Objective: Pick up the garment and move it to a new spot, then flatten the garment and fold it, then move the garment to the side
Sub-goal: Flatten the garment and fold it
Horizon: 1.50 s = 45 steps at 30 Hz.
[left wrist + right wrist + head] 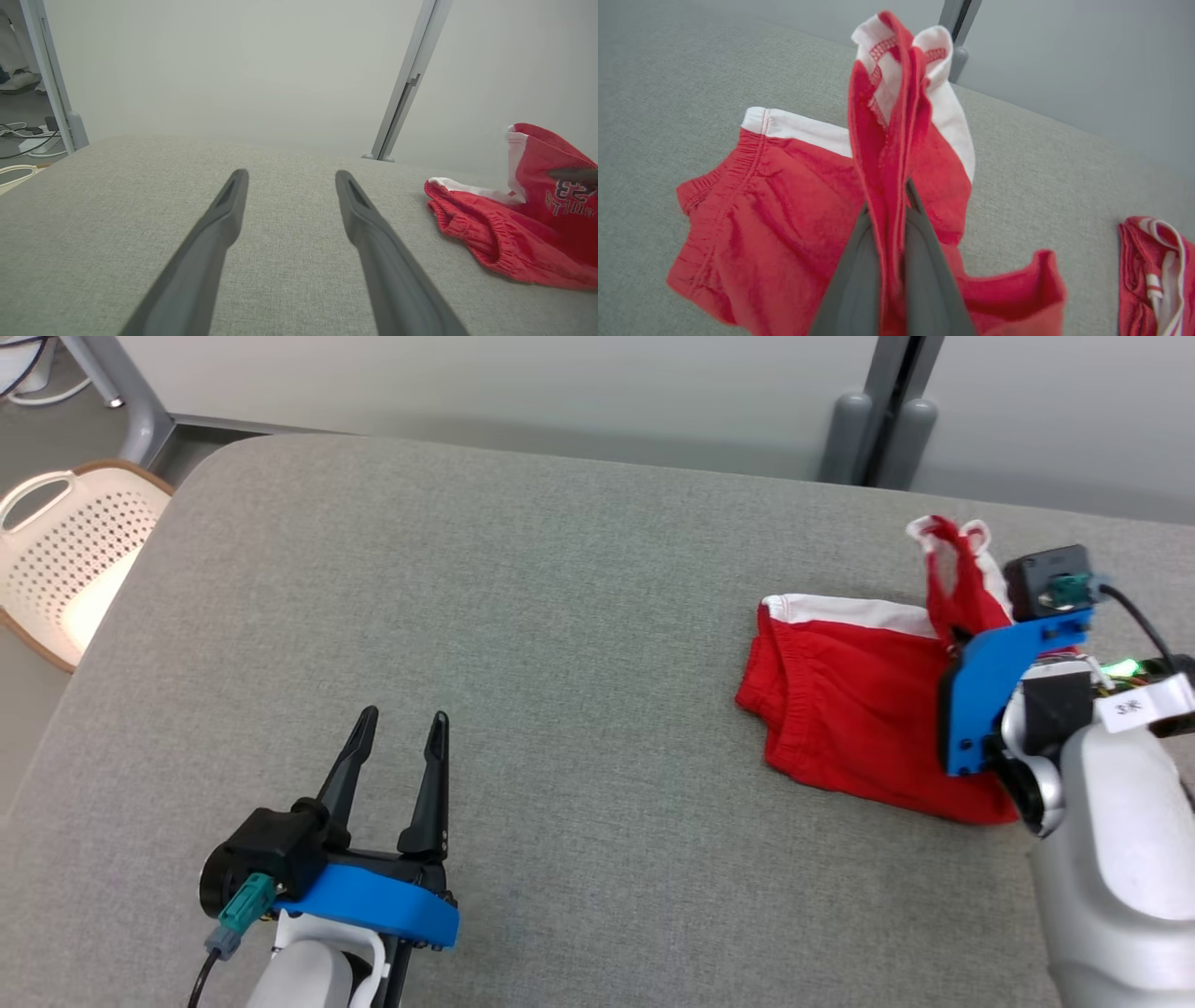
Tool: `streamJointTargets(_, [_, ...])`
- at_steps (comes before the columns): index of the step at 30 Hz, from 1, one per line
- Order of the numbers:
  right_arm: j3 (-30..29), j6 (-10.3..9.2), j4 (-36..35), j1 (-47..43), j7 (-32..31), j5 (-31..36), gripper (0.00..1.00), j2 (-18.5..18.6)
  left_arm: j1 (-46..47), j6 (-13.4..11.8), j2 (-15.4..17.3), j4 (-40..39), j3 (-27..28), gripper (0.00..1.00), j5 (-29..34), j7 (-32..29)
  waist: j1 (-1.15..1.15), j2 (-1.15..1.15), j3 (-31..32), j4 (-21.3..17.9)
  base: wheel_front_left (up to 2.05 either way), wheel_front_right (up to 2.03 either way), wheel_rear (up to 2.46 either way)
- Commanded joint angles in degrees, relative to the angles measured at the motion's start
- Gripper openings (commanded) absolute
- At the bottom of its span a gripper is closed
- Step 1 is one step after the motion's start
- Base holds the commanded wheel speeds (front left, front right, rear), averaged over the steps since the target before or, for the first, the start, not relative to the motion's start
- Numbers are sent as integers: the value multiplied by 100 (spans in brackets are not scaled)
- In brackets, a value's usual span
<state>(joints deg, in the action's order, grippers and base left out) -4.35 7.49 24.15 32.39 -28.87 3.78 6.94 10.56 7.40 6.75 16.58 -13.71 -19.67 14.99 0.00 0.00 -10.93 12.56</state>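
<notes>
Red cloth pinched into a thin upright fold is all the right gripper [889, 200] has. Its jaws are closed tight on one leg of the red shorts [850, 709], and the white-edged hem stands up past the tips toward 12 o'clock. Such a narrow bite on slick fabric could slide out once the rest lifts off the grey fabric surface [523, 616]. The shorts might also rise as a twisted bunch that is hard to flatten. The left gripper [403, 717], jaws spread wide and empty at 7 o'clock, is well apart and cannot steady anything. The shorts lie crumpled at 3 o'clock on the surface, with a gathered elastic edge toward 9 o'clock, a white band along the far side and pale lettering on one panel.
</notes>
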Motion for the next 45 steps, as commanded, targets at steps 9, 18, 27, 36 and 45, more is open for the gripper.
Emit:
streamJointTargets(9, [499, 1, 466, 250, -102, 14, 0, -294, 168, 5, -25, 31, -103, 100, -94, 23, 0, 0, -133, 391, 0, 0, 0])
streamJointTargets(18, [898, 1, 650, 318, 109, -877, 100, -401, 11, 6, -6, 33, -22, 100, -87, 23, 0, 0, -64, 472, 0, 0, 0])
streamJointTargets(27, [1069, 1, -510, -37, 377, -1078, 100, -22, -73, 6, 58, -42, 158, 100, -11, 23, 0, 0, 54, 97, 0, 0, 0])
streamJointTargets(36, [190, 2, -748, -610, 662, -604, 100, 487, 127, 6, 114, -5, 74, 100, -17, 23, 0, 0, 40, -86, 0, 0, 0])
streamJointTargets(45, [-123, 1, -143, -808, 898, -46, 0, 499, 219, 6, 164, 0, 27, 100, -29, 23, 0, 0, -103, -142, 0, 0, 0])
